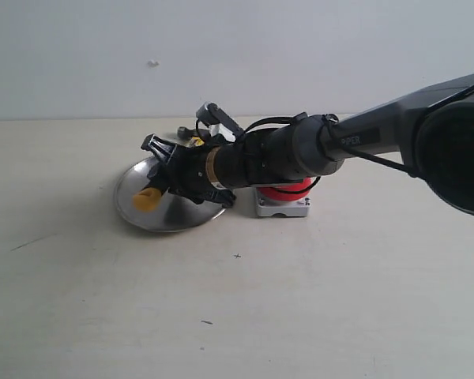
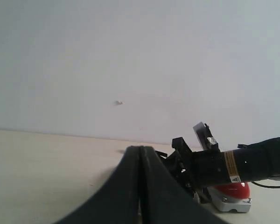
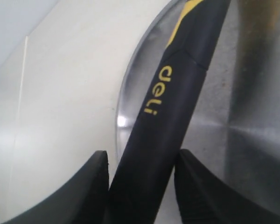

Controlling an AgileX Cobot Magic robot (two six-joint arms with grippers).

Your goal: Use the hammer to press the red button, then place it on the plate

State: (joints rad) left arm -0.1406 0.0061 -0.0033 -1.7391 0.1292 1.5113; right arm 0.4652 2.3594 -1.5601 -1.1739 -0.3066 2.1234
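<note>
Right gripper [image 3: 142, 184] is closing on hammer [image 3: 173, 95] handle low over plate [image 1: 131, 207], beside red button [image 1: 289, 190]; left gripper [image 2: 141, 186] pinched empty. Risk: released tilted, hammer may clip rim, tip plate, slide off

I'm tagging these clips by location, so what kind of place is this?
Probably a robot test bench in a lab: a bare pale tabletop, a blank white wall, and staged props only: plate, red button, hammer.

Between my right jaws the hammer [image 3: 170, 102] runs past the picture's edge, head unseen. Beyond them the plate [image 3: 252, 121] is cut off. My arm [image 1: 379, 134] covers most of the button [image 1: 288, 190].
</note>
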